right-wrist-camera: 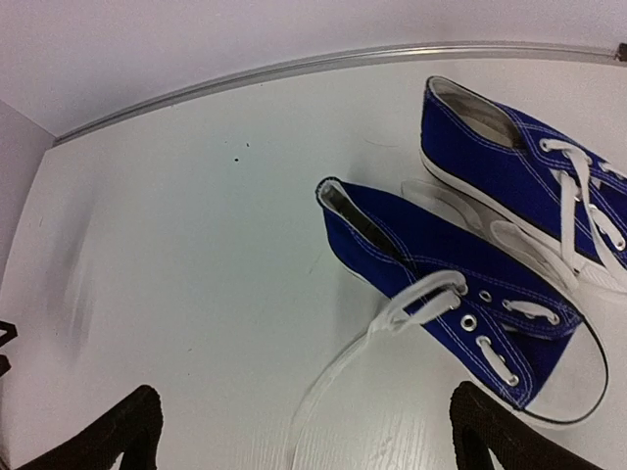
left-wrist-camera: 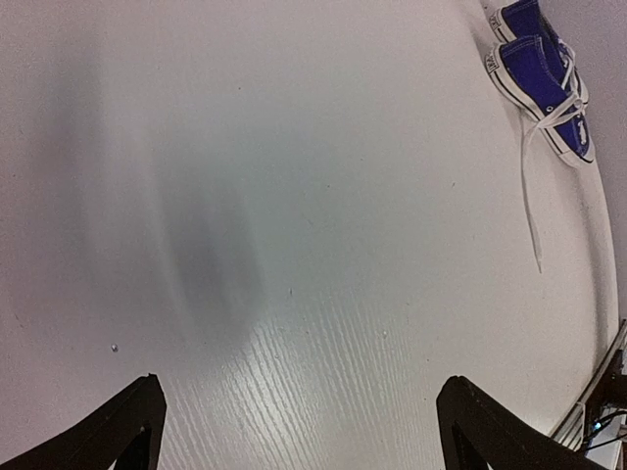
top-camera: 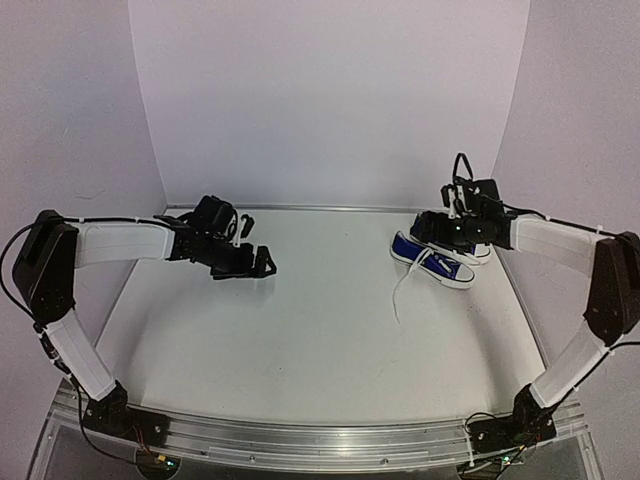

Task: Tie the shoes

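Left gripper hanging spread wide over table; right gripper hovering spread above shoes. We are seeing shoes lying side by side, far right, lace trailing loose.

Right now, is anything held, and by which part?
Nothing. The left gripper and right gripper are both open; the shoes and loose lace lie untouched.

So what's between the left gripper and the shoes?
Only bare table from the left gripper to the shoes, clear in the top view; a loose lace trails from one.
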